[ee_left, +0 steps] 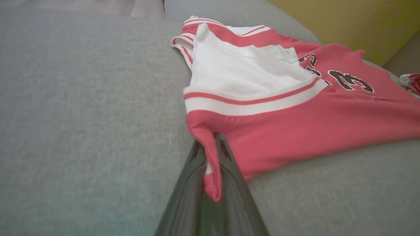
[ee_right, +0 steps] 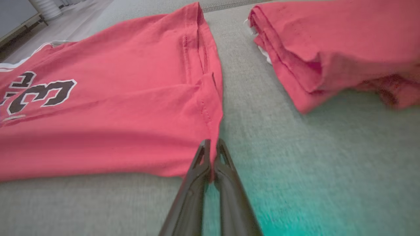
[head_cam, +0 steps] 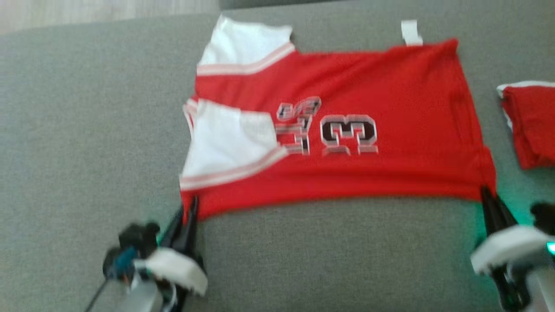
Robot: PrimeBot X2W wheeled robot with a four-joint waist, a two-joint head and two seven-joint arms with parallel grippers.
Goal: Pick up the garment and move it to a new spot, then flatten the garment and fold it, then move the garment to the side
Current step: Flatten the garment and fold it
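Observation:
The garment [head_cam: 368, 86] is a red jersey with white sleeves and a dark number, spread flat on the grey cushion with one sleeve folded in over its body. My left gripper [head_cam: 190, 207] is shut on its near left corner; in the left wrist view a fold of red cloth is pinched between the two dark fingers of the left gripper [ee_left: 210, 144], and the garment [ee_left: 295, 124] stretches away to the right. My right gripper [head_cam: 485, 193] is shut on the near right corner at the hem. The right wrist view shows the right gripper [ee_right: 212, 144] pinching the garment [ee_right: 115, 108] at its edge.
A second red garment [head_cam: 531, 123] lies folded at the right edge of the grey cushion [head_cam: 325, 251], close to my right gripper; it also appears as a folded red garment [ee_right: 328, 42] in the right wrist view. Bare cushion lies to the left and in front.

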